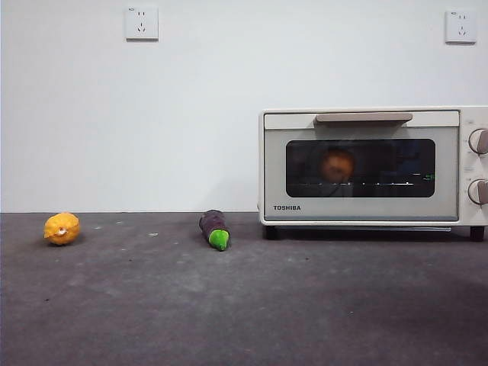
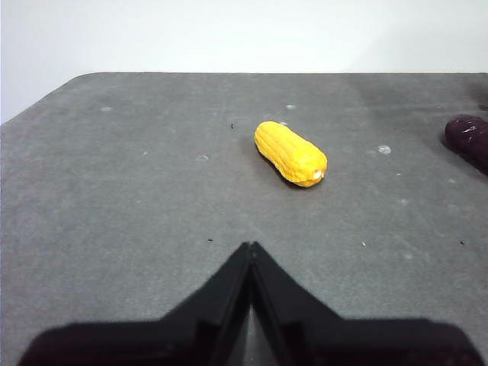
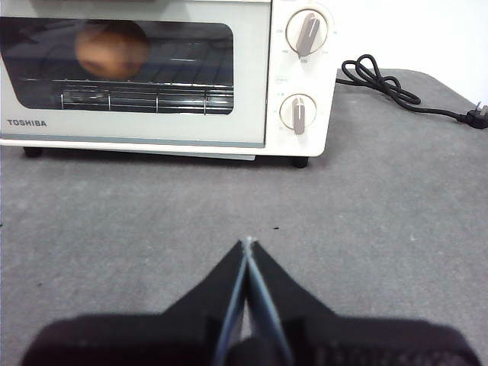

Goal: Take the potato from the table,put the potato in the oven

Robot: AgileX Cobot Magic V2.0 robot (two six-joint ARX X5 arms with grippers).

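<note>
The orange-brown potato (image 1: pixel 337 165) (image 3: pixel 112 49) lies on the wire rack inside the cream-white TOSHIBA oven (image 1: pixel 274 164) (image 3: pixel 252 84), seen through the dark glass of the closed door. The oven stands on the dark grey table (image 1: pixel 244 305) at the right. My left gripper (image 2: pixel 249 248) is shut and empty, low over the table short of the yellow fruit. Shut and empty as well, my right gripper (image 3: pixel 247 244) sits in front of the oven, apart from it. Neither arm shows in the front view.
A small yellow-orange lumpy fruit (image 1: pixel 62 228) (image 2: pixel 290 153) lies at the table's far left. A dark purple eggplant with a green tip (image 1: pixel 215 229) (image 2: pixel 469 137) lies just left of the oven. A black power cord (image 3: pixel 396 90) trails beside the oven.
</note>
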